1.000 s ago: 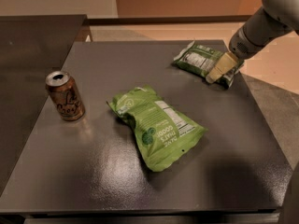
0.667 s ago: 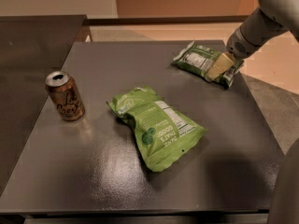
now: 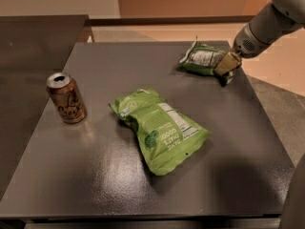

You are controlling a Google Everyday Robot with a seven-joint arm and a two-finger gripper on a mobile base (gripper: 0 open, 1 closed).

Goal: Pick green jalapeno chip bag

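Dark grey bench [image 3: 95,175], smooth, faintly glossy, rectangular. Landmark: copper-brown metal can [image 3: 66,98], an upright cylinder with its tab end up. Right of the can and slightly nearer the camera: lime bag [image 3: 159,128], large, crinkled, lying flat, white lettering and label panel facing up. Far right of the can and further back, well apart from it: jalapeno bag [image 3: 200,58], smaller, darker green, creased, pale panel showing. Gripper [image 3: 228,67], tan and blocky on a pale, rounded arm [image 3: 267,25], touches that bag's end farthest from the can. Whether it clamps the bag: cannot tell.
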